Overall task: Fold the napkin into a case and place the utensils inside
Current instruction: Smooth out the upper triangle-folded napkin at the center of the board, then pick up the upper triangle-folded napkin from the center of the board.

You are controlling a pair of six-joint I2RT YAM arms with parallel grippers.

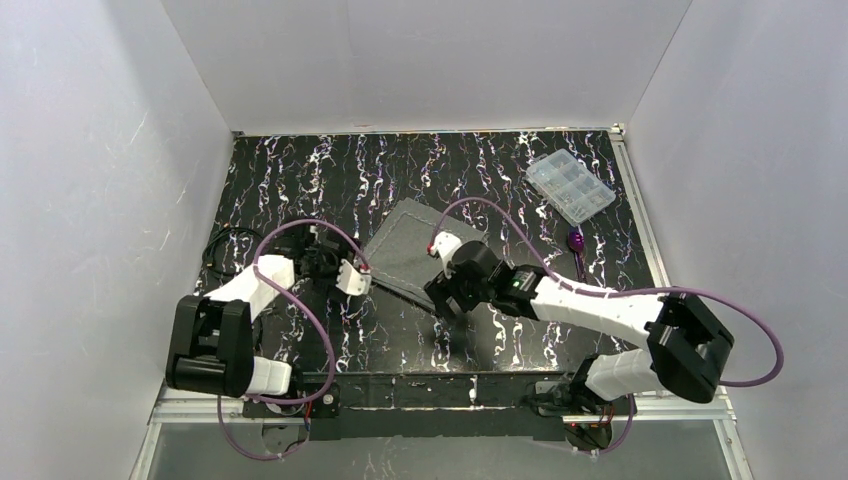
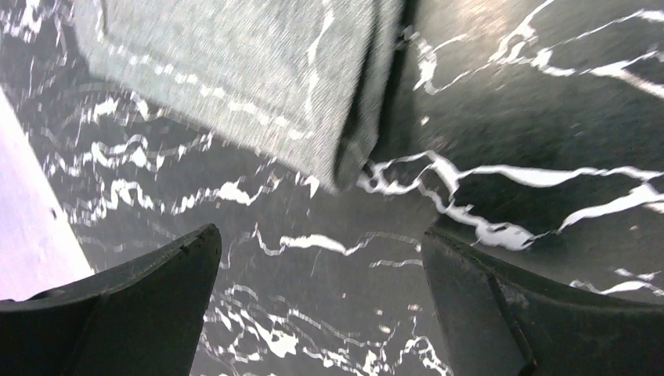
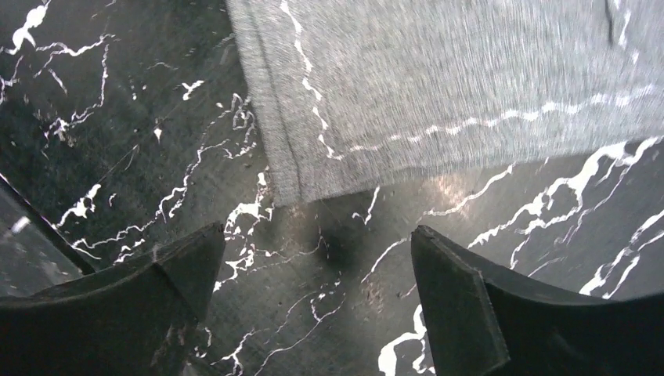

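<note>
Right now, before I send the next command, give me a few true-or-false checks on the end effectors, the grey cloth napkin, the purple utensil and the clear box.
1. The left end effector and the right end effector both stand open, holding nothing. True.
2. The dark grey stitched fabric napkin lies folded double on the black marbled table. True.
3. A purple utensil is tucked inside the napkin. False: the shiny purple metal utensil lies bare on the table, right of the napkin.
4. The clear box rests on the napkin. False: the clear plastic compartment box stands apart, at the far right of the table.
</note>
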